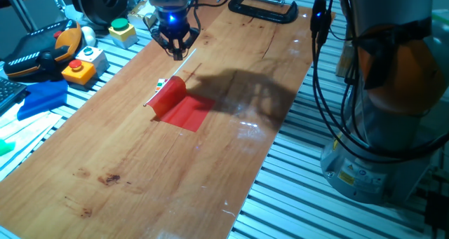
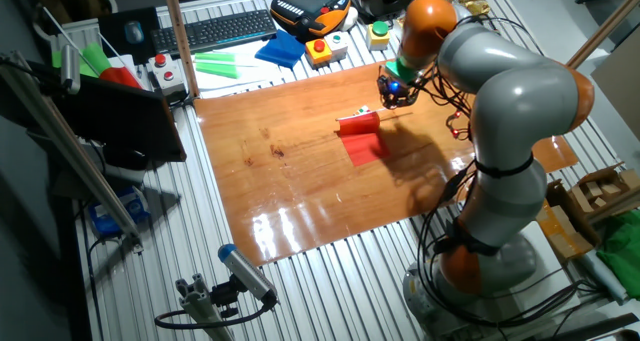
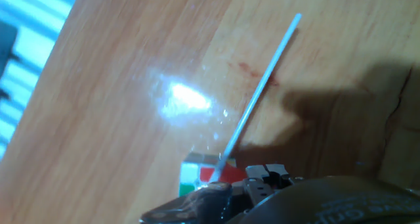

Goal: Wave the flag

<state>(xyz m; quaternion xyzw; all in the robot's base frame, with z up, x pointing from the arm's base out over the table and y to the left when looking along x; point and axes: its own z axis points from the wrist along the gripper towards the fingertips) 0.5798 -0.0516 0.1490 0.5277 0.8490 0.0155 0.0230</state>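
One small red cloth flag (image 1: pixel 178 104) on a thin white stick lies propped on a small cube near the middle of the one wooden desk (image 1: pixel 105 162). One black two-finger gripper (image 1: pixel 176 50) hangs above the stick's end; whether it grips, I cannot tell.

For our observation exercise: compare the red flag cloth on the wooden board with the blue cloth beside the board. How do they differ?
Colour: the flag is red; the blue cloth is blue.
Place: the flag lies on the wooden board; the blue cloth lies off it, on the slatted table.
Attachment: the flag has a thin white stick running toward the gripper; the blue cloth shows none.
Shared: both are small cloths.
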